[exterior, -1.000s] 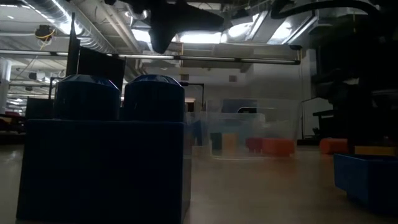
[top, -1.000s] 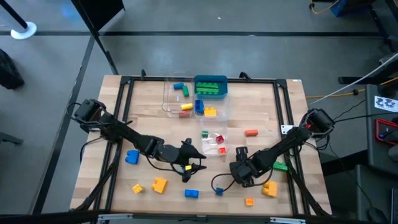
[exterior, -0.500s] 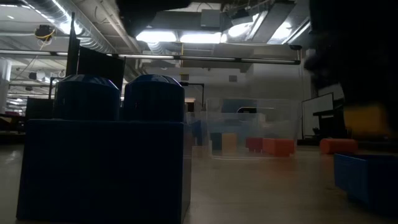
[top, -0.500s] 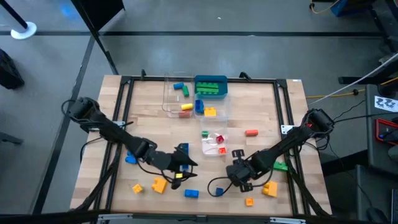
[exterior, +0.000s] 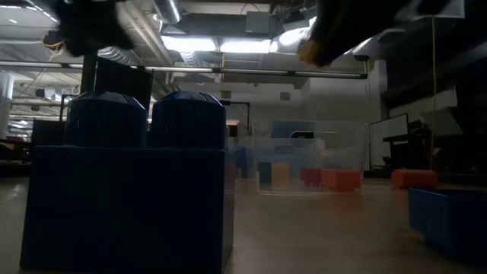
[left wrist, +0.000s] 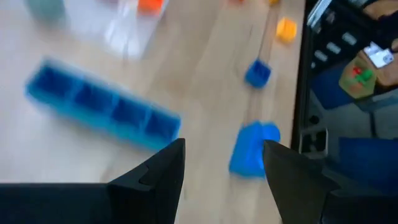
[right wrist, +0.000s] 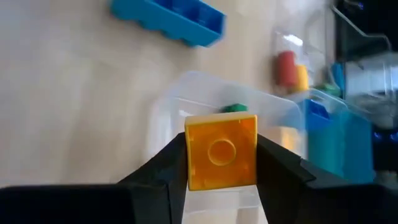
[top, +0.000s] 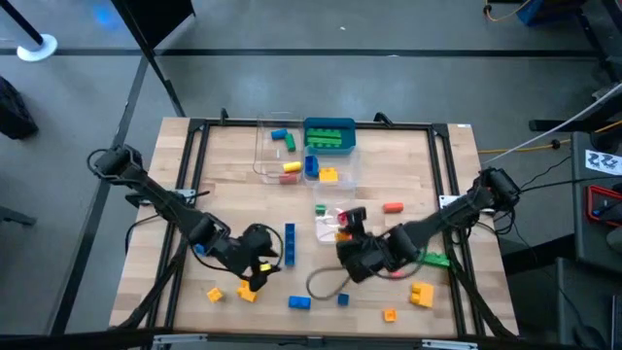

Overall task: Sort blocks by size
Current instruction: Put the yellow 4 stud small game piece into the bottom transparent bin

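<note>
Shifting on the left: left gripper point(left wrist: 222, 155) has pulled back toward the table's near-left part; its fingers stand wide and carry nothing; the long blue bar point(top: 289, 243) now lies flat in the open just beside it.
Meaning for the left: I judge that arm is free for a fresh pick; an orange-yellow block point(top: 248, 287) sits just in front of it, and a blue block point(top: 204, 248) lies half hidden under the arm.
Shifting on the right: right gripper point(right wrist: 221, 143) has swung from the near edge up to mid-table; it is clamped on a yellow cube point(right wrist: 221, 152) with a single stud.
Cube's place: lifted off the wood, hanging over the small clear tub point(top: 333, 226), which already has a few tiny pieces in it.
Meaning for the task: I read this as the carry finished and the drop about to come; the smallest size seems to go in this tub.
Left to sort: loose blocks along the near edge, a blue one point(top: 298, 302) and a yellow one point(top: 421, 295) among them; a green one point(top: 437, 260) and an orange-red one point(top: 392, 207) on the right side.
Surface: pale wooden table point(top: 408, 175) in a black frame; larger clear tubs point(top: 277, 156) and a teal tray point(top: 328, 136) at the far edge hold sorted pieces.
Room: grey floor around the table; cables at the right; bright ceiling lights and ducts in the low view, with a dark blue two-stud block point(exterior: 129, 190) filling its left.
</note>
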Robot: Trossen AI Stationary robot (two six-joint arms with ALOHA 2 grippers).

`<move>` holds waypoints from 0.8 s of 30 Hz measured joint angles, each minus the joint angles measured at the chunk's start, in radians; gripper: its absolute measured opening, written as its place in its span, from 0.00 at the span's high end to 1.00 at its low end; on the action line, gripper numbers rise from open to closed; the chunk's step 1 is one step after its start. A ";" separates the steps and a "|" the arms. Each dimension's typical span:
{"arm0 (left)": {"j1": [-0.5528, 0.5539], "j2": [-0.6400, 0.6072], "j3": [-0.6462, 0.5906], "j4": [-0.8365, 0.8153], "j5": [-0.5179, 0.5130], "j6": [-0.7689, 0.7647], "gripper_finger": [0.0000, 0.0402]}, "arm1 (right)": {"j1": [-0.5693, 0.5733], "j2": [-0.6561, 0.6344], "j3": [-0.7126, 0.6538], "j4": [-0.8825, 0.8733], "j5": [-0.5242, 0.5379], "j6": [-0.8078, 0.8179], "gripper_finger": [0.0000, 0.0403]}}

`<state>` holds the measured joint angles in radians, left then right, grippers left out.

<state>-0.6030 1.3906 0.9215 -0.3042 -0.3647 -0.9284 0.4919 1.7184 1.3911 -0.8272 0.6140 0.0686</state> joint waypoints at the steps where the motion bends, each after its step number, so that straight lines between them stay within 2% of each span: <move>1: -0.009 -0.007 0.000 -0.027 0.019 -0.048 0.51 | -0.022 0.001 0.000 0.002 -0.002 -0.002 0.62; 9: -0.076 -0.058 0.000 -0.172 0.234 -0.405 0.51 | -0.185 0.019 -0.014 0.016 -0.113 -0.003 0.60; 11: -0.091 -0.062 0.000 -0.197 0.261 -0.461 0.51 | -0.216 0.019 -0.020 0.015 -0.155 -0.003 0.60; 15: -0.110 -0.063 0.000 -0.217 0.266 -0.509 0.51 | -0.260 0.019 -0.020 0.015 -0.214 -0.001 0.60; 24: -0.115 -0.042 0.000 -0.219 0.266 -0.513 0.51 | -0.312 0.019 -0.020 0.015 -0.317 0.006 0.59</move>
<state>-0.7185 1.3487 0.9211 -0.5228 -0.0990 -1.4410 0.1795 1.7372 1.3708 -0.8124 0.2971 0.0749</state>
